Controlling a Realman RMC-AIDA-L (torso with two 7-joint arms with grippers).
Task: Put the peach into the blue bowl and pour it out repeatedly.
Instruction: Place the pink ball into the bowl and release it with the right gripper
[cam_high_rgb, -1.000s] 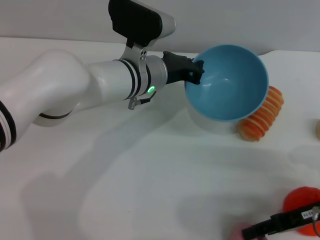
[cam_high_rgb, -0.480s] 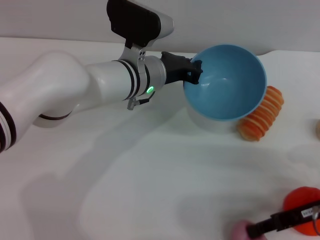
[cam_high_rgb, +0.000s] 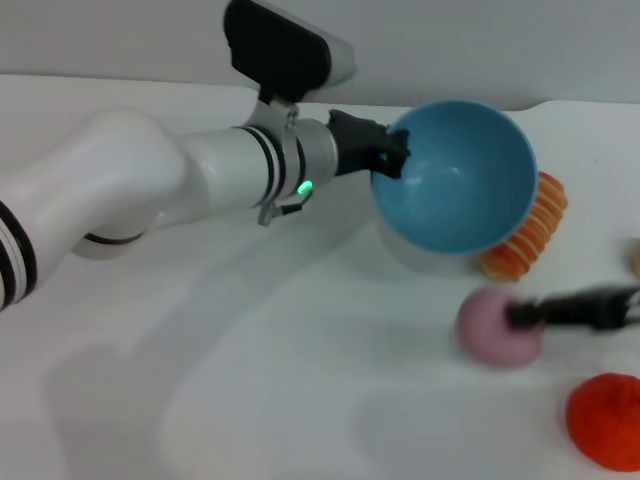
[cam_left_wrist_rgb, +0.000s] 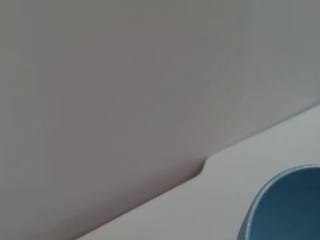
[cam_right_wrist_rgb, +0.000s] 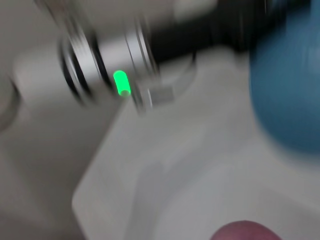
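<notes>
While the left gripper (cam_high_rgb: 392, 155) is clamped on the rim of the blue bowl (cam_high_rgb: 455, 175), tilting its mouth to receive, the right gripper (cam_high_rgb: 522, 314) grips the peach (cam_high_rgb: 497, 325) just below it, near the bench's right edge, apparently ready to drop it in.

Brightness: even, soft light over the white desk (cam_high_rgb: 300, 400), no hard glare.
Shadows: broad, faint grey ones on the desk under the left arm (cam_high_rgb: 130, 190) and beneath the blue bowl (cam_high_rgb: 455, 175).
Blur, head view: the peach (cam_high_rgb: 497, 325) and the right claw (cam_high_rgb: 525, 313) are smeared.
Blur, right wrist view: heavy streaking throughout; green lamp (cam_right_wrist_rgb: 120, 83) smeared.
Focus, left wrist view: soft, featureless wall (cam_left_wrist_rgb: 100, 100).
</notes>
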